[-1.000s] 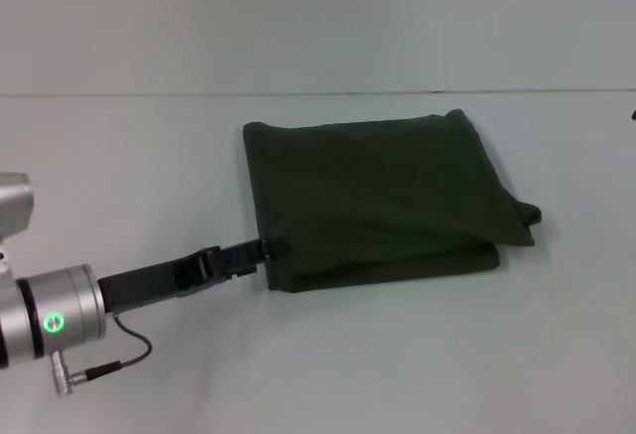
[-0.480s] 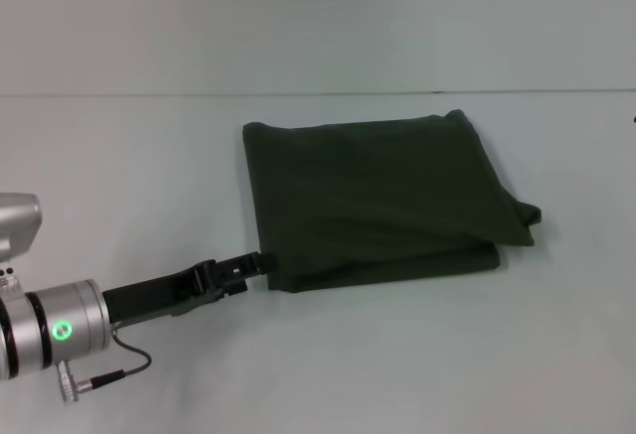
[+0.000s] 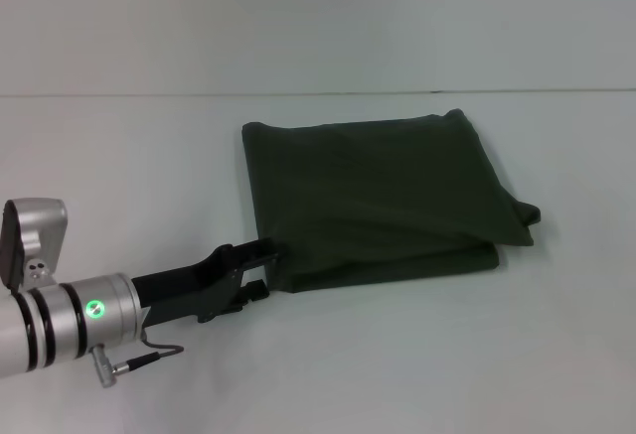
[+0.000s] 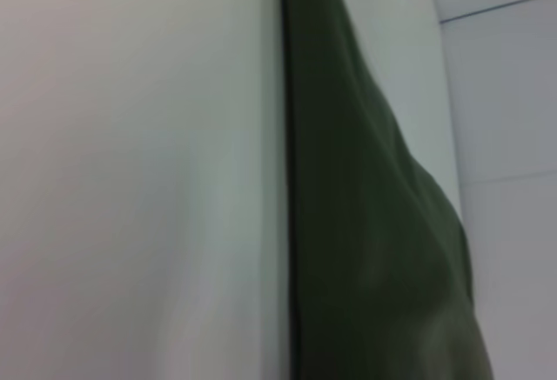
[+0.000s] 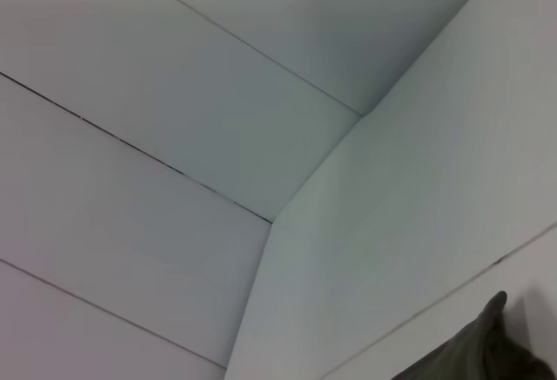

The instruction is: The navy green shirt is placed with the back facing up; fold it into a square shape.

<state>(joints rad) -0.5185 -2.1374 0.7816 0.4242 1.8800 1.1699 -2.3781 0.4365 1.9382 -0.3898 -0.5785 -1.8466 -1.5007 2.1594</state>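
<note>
Navy green shirt (image 3: pixel 383 201) lies folded, near-square, mid-table (image 3: pixel 129 156). My left tool (image 3: pixel 260 267) sits at near-left corner, fingers spread, gripping nothing. I'd move in low, close on the corner. Right tool out of view.

Lab: bare white table (image 3: pixel 417 355), panel walls (image 5: pixel 157 136)

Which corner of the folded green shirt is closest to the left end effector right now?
The near-left corner of the navy green shirt. The left end effector sits beside it, fingers apart; the other three corners lie farther across the table.
</note>
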